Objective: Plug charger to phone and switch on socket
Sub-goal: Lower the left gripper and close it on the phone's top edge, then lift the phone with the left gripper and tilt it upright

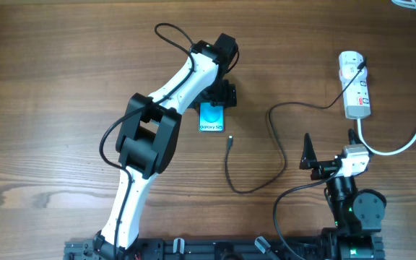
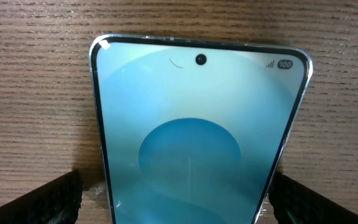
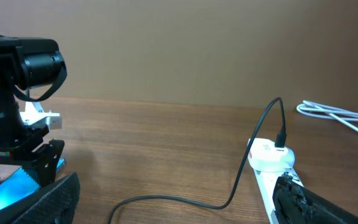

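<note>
Two grippers show fingers apart: the left gripper (image 2: 178, 200) straddles the phone (image 1: 211, 117), and the right gripper (image 3: 173, 190) hangs empty, well right of the phone. Farther right of the phone lies the socket (image 1: 354, 85). The charger (image 1: 285, 160) ends unplugged, its plug tip (image 1: 230, 141) just beside the phone.

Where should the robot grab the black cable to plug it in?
Probably just behind the plug tip, coming from above and pinching across it. That end lies flat and free on the table, close to the phone.
</note>
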Robot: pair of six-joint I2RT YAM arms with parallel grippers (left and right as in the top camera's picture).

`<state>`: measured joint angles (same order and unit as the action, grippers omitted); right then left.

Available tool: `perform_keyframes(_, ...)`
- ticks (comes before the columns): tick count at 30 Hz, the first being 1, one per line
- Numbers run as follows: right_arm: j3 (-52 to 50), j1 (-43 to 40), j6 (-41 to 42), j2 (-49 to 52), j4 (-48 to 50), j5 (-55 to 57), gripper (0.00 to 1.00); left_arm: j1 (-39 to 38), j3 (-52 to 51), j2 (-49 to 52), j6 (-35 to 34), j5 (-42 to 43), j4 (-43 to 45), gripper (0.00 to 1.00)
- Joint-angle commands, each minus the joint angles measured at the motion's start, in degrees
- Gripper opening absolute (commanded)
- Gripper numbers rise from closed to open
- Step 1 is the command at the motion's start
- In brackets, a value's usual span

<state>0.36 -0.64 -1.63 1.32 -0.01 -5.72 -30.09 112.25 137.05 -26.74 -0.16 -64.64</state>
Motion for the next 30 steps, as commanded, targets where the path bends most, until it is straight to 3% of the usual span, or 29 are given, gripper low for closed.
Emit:
perform_keyframes(1,-0.07,-0.22,-0.57,-0.13,0.22,0.22,1.00,-0.46,-0.61,2.19,-0.76,-0.74,0.70,1.00)
perform_keyframes(10,-0.07,-0.22,-0.57,-0.13,0.22,0.22,1.00,-0.46,-0.61,2.19,-0.74,-0.13,0.83,1.00)
perform_keyframes(13,-0.07,-0.22,-0.55,-0.13,0.22,0.22,1.00,-0.46,-0.61,2.19,-0.74,-0.13,0.79,0.92)
perform_keyframes(17,-0.07,-0.22,-0.55,-0.13,0.22,0.22,1.00,-0.46,-0.61,2.19,-0.74,-0.13,0.79,0.74)
perform_keyframes(20,-0.07,-0.22,-0.57,-0.13,0.22,0.20,1.00,-0.46,-0.61,2.19,-0.74,-0.13,0.79,0.73)
perform_keyframes(22,-0.07,-0.22,-0.55,-0.13,0.22,0.22,1.00,-0.46,-0.61,2.19,-0.74,-0.13,0.79,0.81)
perform_keyframes(24,-0.07,-0.22,-0.55,-0.13,0.22,0.22,1.00,-0.46,-0.61,2.19,-0.74,-0.11,0.79,0.82)
perform_keyframes(27,-0.07,-0.22,-0.55,-0.13,0.22,0.20,1.00,-0.46,-0.61,2.19,-0.74,0.57,0.87,0.72)
perform_keyframes(28,-0.07,-0.22,-0.57,-0.13,0.22,0.22,1.00,-0.46,-0.61,2.19,-0.74,0.55,0.87,0.91)
perform_keyframes(29,-0.07,-0.22,-0.55,-0.13,0.22,0.22,1.00,-0.46,-0.61,2.19,-0.74,0.55,0.87,1.00)
perform_keyframes(30,-0.07,-0.22,-0.55,-0.13,0.22,0.22,1.00,-0.46,-0.61,2.19,-0.72,0.55,0.87,1.00)
